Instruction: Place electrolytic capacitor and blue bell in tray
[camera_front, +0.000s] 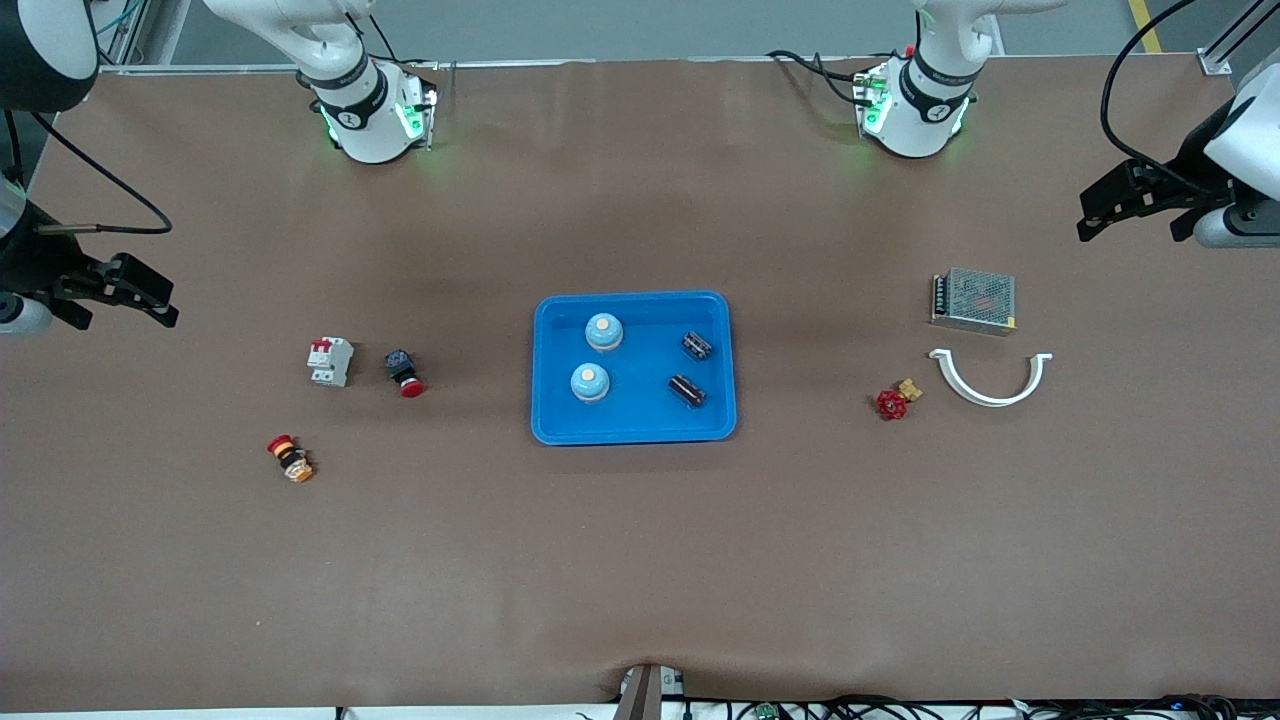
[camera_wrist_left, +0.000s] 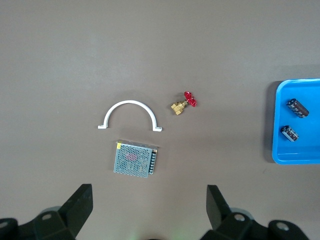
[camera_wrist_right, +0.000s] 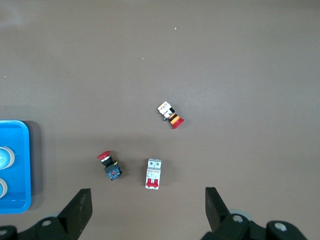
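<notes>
Two blue bells (camera_front: 604, 331) (camera_front: 590, 382) and two capacitors (camera_front: 697, 346) (camera_front: 687, 390) inside the blue tray (camera_front: 560, 430): bells toward the right arm's end, capacitors toward the left arm's. Probably light and rigid; bells domed, best pinched low; capacitors dark cylinders, liable to roll, gripped across. Left gripper (camera_wrist_left: 148, 202) and right gripper (camera_wrist_right: 146, 202) empty, wide open, waiting well apart from the tray.

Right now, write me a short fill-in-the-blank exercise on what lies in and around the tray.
1. The blue tray holds two bells and ____ capacitors.
2. The red-handled valve lies on the ____, outside the tray.
3. The white curved clip lies nearer the front camera than the metal ____ supply.
4. Both pincers, left and right, are ____.

Missing words: two; table; power; open
</notes>
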